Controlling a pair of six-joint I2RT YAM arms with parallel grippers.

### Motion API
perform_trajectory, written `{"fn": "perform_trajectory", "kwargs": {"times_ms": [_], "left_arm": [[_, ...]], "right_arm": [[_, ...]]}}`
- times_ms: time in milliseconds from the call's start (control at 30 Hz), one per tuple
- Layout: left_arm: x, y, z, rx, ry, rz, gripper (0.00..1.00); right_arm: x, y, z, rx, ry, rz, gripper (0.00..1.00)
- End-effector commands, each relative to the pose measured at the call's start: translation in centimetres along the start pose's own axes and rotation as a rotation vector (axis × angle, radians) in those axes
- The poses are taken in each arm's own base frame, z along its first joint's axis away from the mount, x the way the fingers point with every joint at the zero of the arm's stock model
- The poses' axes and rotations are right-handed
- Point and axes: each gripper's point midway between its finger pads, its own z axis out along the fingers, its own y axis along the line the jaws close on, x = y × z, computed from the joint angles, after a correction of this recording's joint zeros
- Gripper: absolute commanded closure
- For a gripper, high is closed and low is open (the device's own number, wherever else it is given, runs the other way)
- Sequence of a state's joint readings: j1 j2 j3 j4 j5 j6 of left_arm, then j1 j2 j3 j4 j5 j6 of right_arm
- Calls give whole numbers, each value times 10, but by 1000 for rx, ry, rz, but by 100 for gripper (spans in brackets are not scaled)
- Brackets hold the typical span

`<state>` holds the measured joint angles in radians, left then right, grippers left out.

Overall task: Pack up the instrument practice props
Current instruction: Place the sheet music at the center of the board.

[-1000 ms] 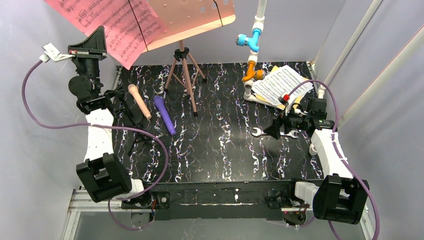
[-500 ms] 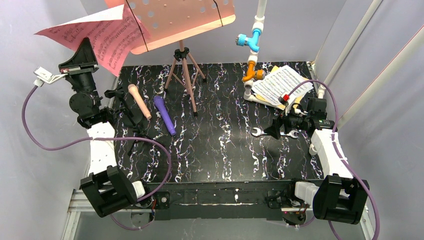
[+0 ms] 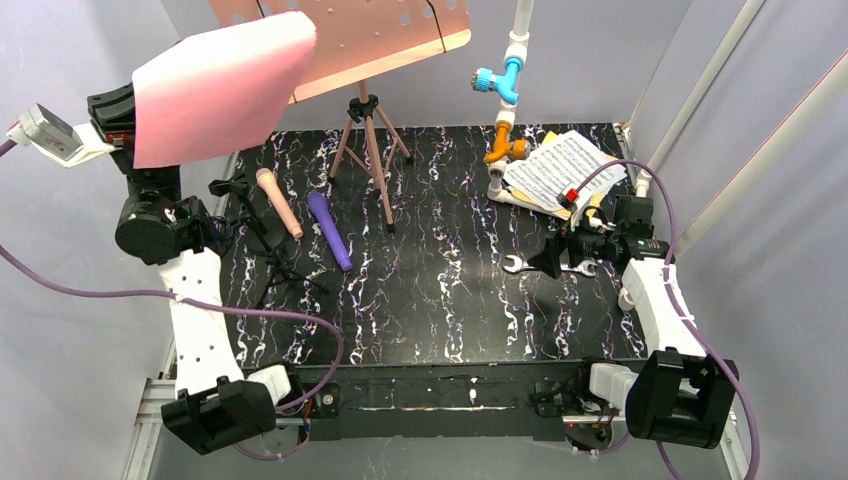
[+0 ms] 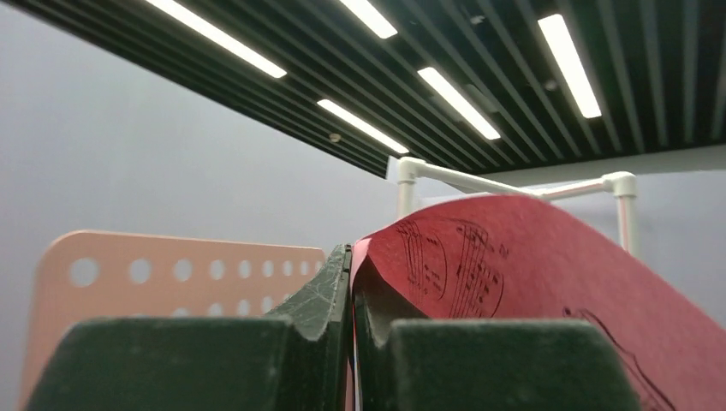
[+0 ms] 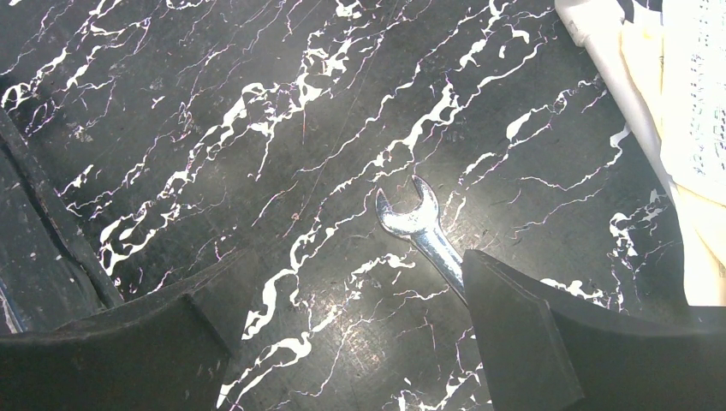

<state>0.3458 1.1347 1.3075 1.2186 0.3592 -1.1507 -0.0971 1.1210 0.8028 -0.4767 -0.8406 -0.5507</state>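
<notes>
The pink music sheet (image 3: 225, 85), at eleven o'clock in the overhead view, is thin matt paper (its printed face reads a deeper red from the left wrist). The table (image 3: 440, 300) is black with white marble-like veining and a soft sheen. Toward three o'clock the wrench (image 5: 424, 240) is polished, shiny metal. The music rest (image 3: 380, 40) at twelve looks smooth and matt. The pipe (image 3: 519, 30) is glossy white plastic.

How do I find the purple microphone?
Find the pink music rest standing on tripod legs at the back of the black table. Two toy microphones lie just left of those legs. The purple microphone is the one nearer the legs; the peach microphone lies farther left.
</notes>
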Motion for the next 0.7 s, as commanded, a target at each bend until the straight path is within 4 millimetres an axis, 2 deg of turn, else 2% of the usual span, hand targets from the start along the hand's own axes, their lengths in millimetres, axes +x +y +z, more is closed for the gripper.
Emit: {"fn": "perform_trajectory", "kwargs": {"times_ms": [0, 167, 300, 367, 400, 500, 667], "left_arm": [[7, -54, 4, 164, 93, 40, 100], [46, -84, -4, 213, 256, -32, 100], [80, -96, -26, 161, 369, -192, 100], [98, -100, -40, 124, 429, -293, 100], [112, -96, -51, 84, 477, -350, 100], [146, -103, -80, 37, 594, -486, 100], [199, -128, -130, 1, 779, -675, 100]], "right_arm": [[0, 1, 1, -14, -8, -3, 2], [1, 1, 1, -14, -5, -4, 2], [-1, 4, 1, -32, -12, -17, 2], [-3, 11, 0, -64, -22, -37, 2], [-3, 15, -1, -86, -26, -45, 2], [-7, 31, -3, -163, -54, -78, 2], [-9, 56, -7, -288, -108, -127, 2]]}}
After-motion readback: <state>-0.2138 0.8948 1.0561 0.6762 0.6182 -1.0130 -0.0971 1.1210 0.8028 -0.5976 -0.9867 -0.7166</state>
